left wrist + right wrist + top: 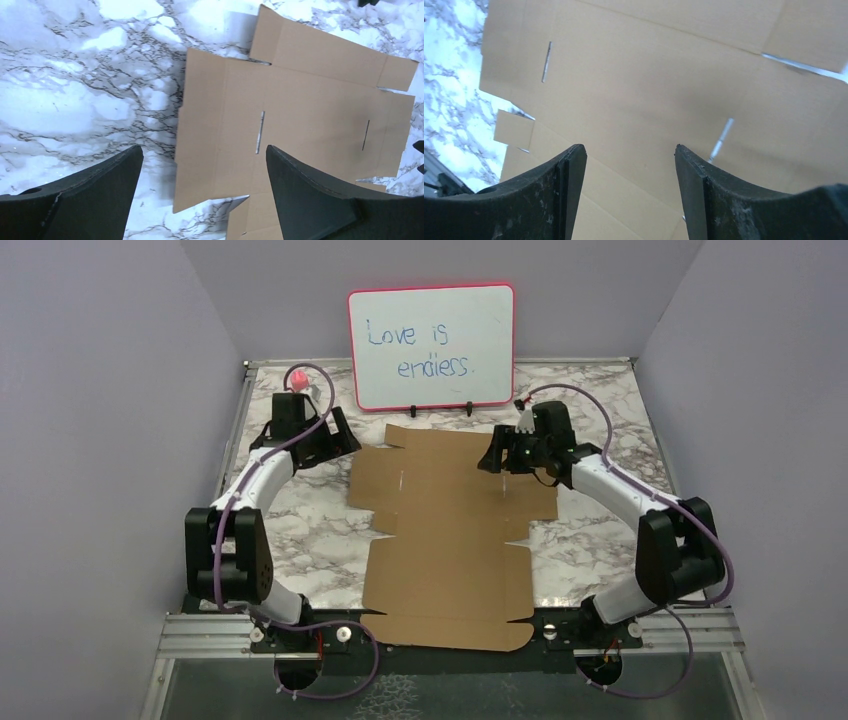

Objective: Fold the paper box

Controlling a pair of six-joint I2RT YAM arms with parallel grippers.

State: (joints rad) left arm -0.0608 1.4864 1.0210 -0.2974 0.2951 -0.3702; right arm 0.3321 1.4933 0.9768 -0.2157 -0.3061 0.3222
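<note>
The paper box (450,530) is a flat brown die-cut sheet with flaps and slots, lying on the marble table and reaching from the whiteboard's foot to the near rail. My left gripper (335,440) hovers open just off the sheet's far left corner. In the left wrist view this gripper (204,148) spans the sheet's (310,115) left edge with nothing between its fingers. My right gripper (497,455) is over the sheet's far right part. In the right wrist view it (630,147) stands open above the cardboard (649,80), gripping nothing.
A red-framed whiteboard (432,345) stands upright at the back, right behind the sheet. Purple walls close in the table (300,530) on three sides. A metal rail (200,635) runs along the near edge by the arm bases.
</note>
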